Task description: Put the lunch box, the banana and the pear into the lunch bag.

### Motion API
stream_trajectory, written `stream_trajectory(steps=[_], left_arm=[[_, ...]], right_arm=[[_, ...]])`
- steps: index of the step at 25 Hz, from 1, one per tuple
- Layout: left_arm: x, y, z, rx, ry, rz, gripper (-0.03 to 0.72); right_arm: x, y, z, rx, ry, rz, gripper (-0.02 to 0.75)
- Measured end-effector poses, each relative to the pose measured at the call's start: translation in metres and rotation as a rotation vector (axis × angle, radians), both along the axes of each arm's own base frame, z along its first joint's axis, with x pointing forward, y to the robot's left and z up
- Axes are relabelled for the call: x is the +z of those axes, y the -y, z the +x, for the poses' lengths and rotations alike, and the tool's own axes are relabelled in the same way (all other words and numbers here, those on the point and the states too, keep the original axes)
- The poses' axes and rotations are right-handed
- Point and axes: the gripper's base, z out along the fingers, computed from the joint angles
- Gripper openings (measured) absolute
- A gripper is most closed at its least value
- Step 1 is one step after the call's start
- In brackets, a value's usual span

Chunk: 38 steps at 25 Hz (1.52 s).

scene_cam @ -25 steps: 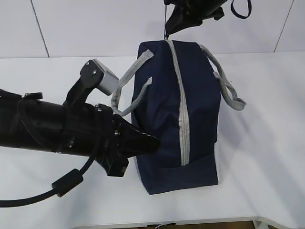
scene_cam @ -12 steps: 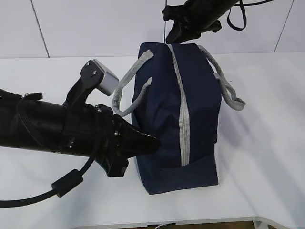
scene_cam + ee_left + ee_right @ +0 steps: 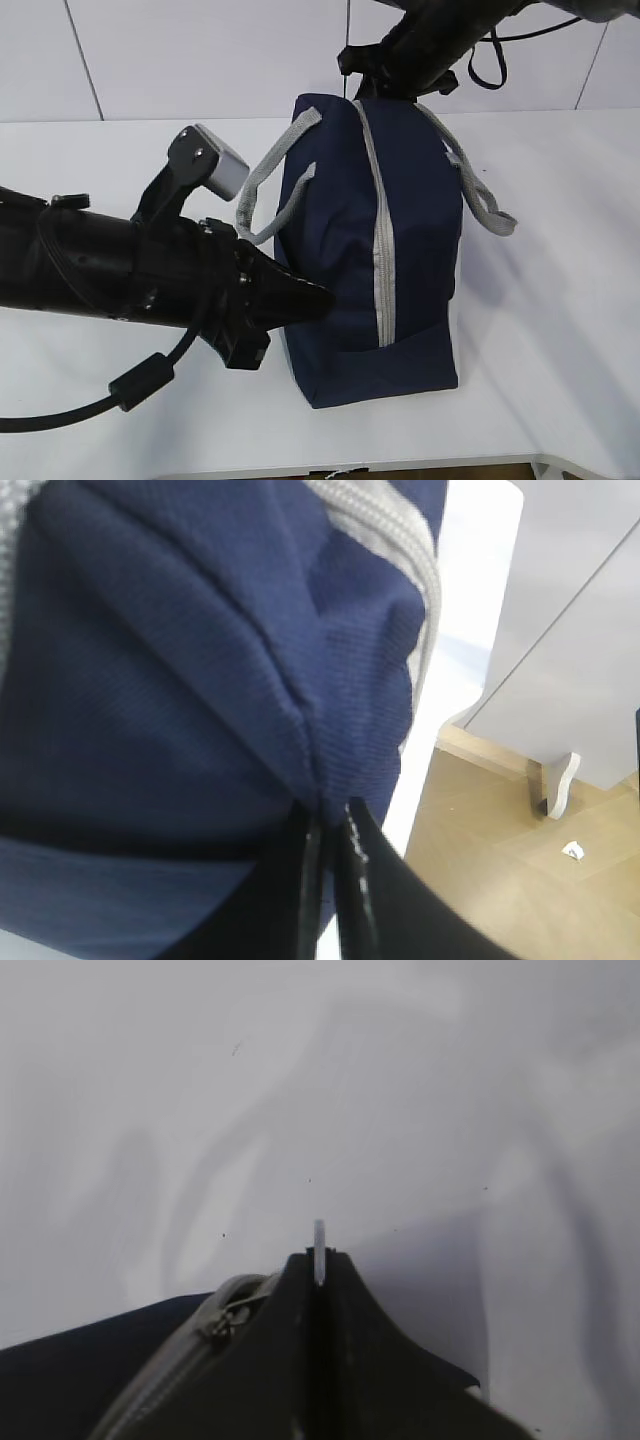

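Both jaws closed: left gripper (image 3: 330,825) pinching lunch bag (image 3: 385,250) fabric; right gripper (image 3: 318,1260) clamped on thin pale tab, possibly zipper pull. No readable writing.

You won't find any readable text here. The lunch bag (image 3: 400,250) shows you navy fabric with grey handles and a grey zipper strip.

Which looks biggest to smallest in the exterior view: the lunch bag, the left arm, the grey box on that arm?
1. Lunch bag and left arm: they look alike in area, and the arm sits nearer the camera, so I won't rank them.
2. Grey box: clearly smallest.
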Motion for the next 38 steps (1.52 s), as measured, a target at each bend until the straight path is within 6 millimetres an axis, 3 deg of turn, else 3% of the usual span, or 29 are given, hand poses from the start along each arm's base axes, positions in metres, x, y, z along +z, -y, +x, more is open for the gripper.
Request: stream_trajectory(steps=[14,20,31,38], left_arm=[[-0.003,-0.005,0.006,0.071,0.027,0.068,-0.015],[-0.007,-0.022,0.021,0.189,0.046,0.133,-0.015],[-0.002,-0.072,0.059,0.421,0.065,0.172,-0.016],[0.018,-0.084,0.083,0.517,0.163,0.207,-0.016]], right_arm=[[-0.018,0.003,-0.004,0.041,-0.105,-0.064,0.018],[-0.02,0.005,-0.006,0.071,-0.113,-0.101,0.018],[0.017,0.014,-0.019,0.086,-0.038,-0.147,0.018],[0.013,0.02,-0.044,0.137,-0.095,-0.182,0.018]])
